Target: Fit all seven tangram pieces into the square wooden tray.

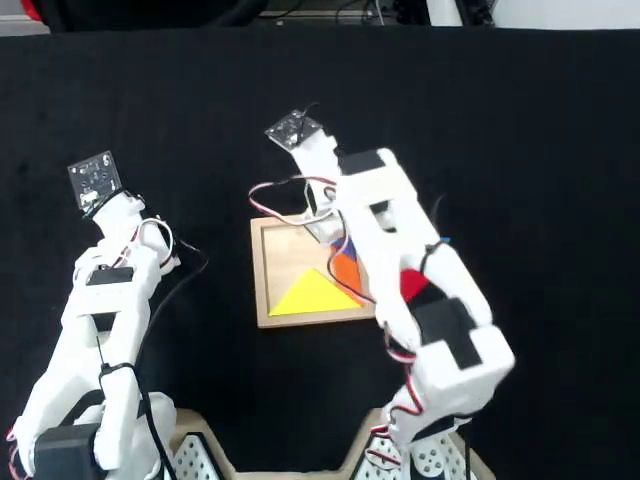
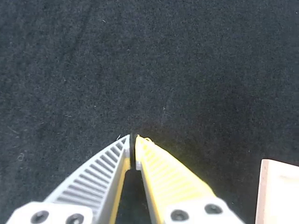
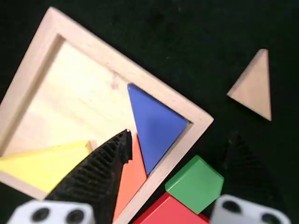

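At the left, the left tool (image 2: pixel 132 140) sat pinched shut on nothing, its tips pointed down at the black desk (image 2: pixel 149 56), with a corner of the tray (image 2: pixel 280 186) near beside it. The tray (image 1: pixel 257 270) lay flat at the middle of the desk. Inside it, the yellow triangle (image 1: pixel 312 294) lay with its long edge along the near rim and its apex pointing away from the arms. To its right the orange piece (image 3: pixel 131 172) lay between yellow and the blue triangle (image 3: pixel 154 123). Blue had its long edge against orange and a short edge against the rim, in a corner. The rest of the tray floor was bare wood. The right tool (image 3: pixel 180 136) hung spread wide over that corner, holding nothing, with one finger above the orange piece and the other outside the rim. Outside the tray, the green block (image 3: pixel 194 183) and red piece (image 3: pixel 163 212) sat just beside the rim and close together. The wood triangle (image 3: pixel 252 86) lay flat on the desk, a little apart from the tray
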Robot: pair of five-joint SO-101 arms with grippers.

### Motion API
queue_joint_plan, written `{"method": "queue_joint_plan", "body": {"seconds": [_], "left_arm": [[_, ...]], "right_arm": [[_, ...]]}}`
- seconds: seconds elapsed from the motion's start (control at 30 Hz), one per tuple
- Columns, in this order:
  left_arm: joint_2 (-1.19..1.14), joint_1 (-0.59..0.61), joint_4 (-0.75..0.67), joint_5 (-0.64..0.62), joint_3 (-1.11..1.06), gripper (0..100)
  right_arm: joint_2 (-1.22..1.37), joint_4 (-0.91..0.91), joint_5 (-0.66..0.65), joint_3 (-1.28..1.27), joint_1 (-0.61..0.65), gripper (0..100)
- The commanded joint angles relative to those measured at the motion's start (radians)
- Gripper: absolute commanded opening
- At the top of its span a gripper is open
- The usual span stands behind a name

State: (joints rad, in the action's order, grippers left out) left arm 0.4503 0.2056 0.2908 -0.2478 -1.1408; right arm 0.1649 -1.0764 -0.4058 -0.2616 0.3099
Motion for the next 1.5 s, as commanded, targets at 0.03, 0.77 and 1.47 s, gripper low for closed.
{"method": "queue_joint_plan", "body": {"seconds": [0.03, 0.77, 1.47], "left_arm": [[0.031, -0.005, -0.015, 0.009, 0.004, 3], [0.031, -0.004, -0.014, 0.009, 0.004, 3], [0.031, -0.005, -0.017, 0.009, 0.004, 3]], "right_arm": [[-0.128, 0.12, 0.006, -0.107, 0.009, 17.2], [0.073, 0.155, 0.0, -0.028, 0.026, 4.6], [-0.453, 0.173, 0.002, -0.288, -0.186, 4.6]]}}
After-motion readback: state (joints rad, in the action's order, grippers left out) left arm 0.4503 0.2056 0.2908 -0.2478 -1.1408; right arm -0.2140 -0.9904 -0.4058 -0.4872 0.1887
